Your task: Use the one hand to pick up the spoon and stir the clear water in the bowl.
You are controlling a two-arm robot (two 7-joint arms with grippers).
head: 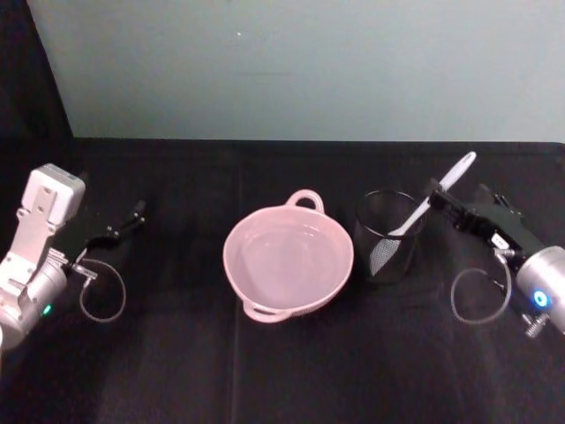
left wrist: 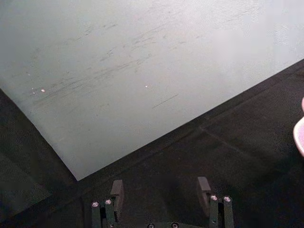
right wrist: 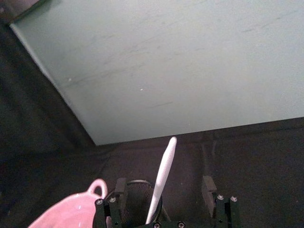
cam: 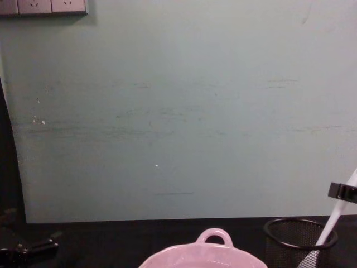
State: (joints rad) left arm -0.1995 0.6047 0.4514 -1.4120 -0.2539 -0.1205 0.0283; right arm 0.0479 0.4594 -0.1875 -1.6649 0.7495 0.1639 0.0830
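Your right gripper [head: 439, 199] sits right of centre in the head view, jaws spread wide and holding nothing. The spoon [head: 456, 168] handle runs between them, leaning up and to the right out of the black mesh cup [head: 387, 237]. In the right wrist view the handle lies closer to one finger [right wrist: 120, 186] than the other, so centre on it before you close. Clamp the upper handle, well above the cup rim. I judge a lift along the spoon's lean safest, since a sideways pull could tip the cup. The bowl [head: 228, 256], holding clear water, stands at the frame's centre, just left of the cup. Your left gripper [head: 132, 215] rests wide open at the left edge, well apart.
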